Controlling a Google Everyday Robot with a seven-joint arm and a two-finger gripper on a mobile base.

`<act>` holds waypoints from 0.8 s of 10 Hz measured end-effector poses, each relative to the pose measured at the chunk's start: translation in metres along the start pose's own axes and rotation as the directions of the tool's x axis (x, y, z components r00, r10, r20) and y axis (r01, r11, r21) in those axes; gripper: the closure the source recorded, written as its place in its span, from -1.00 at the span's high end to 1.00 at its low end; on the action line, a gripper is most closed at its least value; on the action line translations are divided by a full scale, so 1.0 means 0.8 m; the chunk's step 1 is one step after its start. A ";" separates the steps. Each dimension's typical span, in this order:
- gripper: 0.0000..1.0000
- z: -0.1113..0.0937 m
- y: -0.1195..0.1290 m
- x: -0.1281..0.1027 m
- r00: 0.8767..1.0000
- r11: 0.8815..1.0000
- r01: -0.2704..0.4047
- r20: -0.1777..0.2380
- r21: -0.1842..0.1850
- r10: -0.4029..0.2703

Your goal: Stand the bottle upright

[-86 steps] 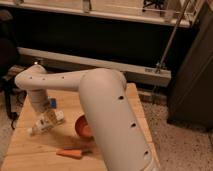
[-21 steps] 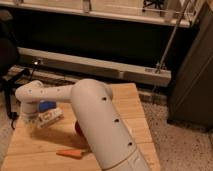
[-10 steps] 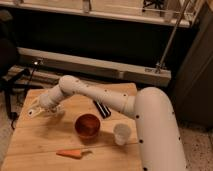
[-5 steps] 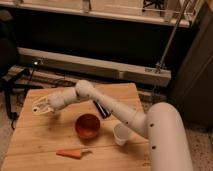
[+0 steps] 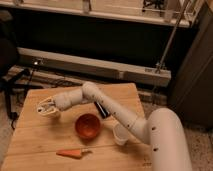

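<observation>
The gripper (image 5: 46, 106) hung at the frame's middle left, clamped shut on the bottle (image 5: 53, 112) — well above the wooden table (image 5: 35, 142), left of the red bowl (image 5: 88, 125).

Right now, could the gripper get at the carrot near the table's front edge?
Probably yes: the carrot lies on the bare table, apart from the red bowl. But the gripper, over at the left, is shut on the bottle, so that goes down first.
</observation>
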 end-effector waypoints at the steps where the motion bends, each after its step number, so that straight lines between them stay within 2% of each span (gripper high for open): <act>1: -0.41 -0.003 0.001 -0.002 1.000 1.000 -0.006 0.028 -0.006 0.007; 3: -0.41 -0.007 0.002 -0.006 0.997 0.999 -0.023 0.076 -0.022 0.025; 5: -0.41 -0.010 0.003 -0.011 0.992 0.997 -0.044 0.114 -0.061 0.051; 8: -0.41 -0.015 0.008 -0.006 0.987 0.982 -0.103 0.108 -0.155 0.121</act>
